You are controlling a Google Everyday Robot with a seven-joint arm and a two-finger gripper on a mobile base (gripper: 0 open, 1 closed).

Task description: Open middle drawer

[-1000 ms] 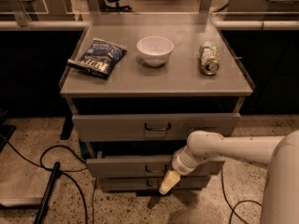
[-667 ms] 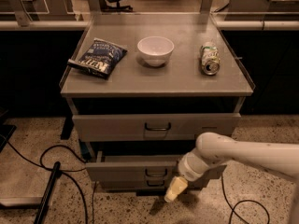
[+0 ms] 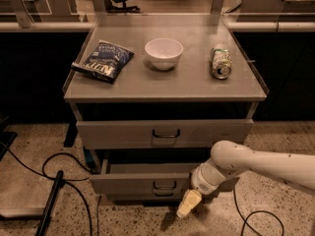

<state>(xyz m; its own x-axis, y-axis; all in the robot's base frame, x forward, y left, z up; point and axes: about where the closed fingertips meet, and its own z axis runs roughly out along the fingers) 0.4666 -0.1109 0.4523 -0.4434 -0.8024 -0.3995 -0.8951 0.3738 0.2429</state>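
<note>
The grey cabinet has three drawers. The middle drawer (image 3: 133, 183) stands partly pulled out, with its front panel forward of the top drawer (image 3: 123, 133) and its small dark loop handle (image 3: 162, 185) at the centre. My gripper (image 3: 188, 204), cream-coloured at the end of the white arm (image 3: 246, 163), hangs low in front of the drawer's right part. It is just right of and below the handle and points down toward the floor. The bottom drawer (image 3: 147, 197) shows only as a thin strip beneath.
On the cabinet top (image 3: 197, 82) lie a dark snack bag (image 3: 103, 60), a white bowl (image 3: 164, 52) and a can on its side (image 3: 221, 62). Black cables (image 3: 64, 166) and a dark pole (image 3: 49, 203) lie on the speckled floor at left. Another cable (image 3: 256, 218) lies at right.
The middle drawer's front has come a little further forward. My gripper has moved to the right, away from the handle.
</note>
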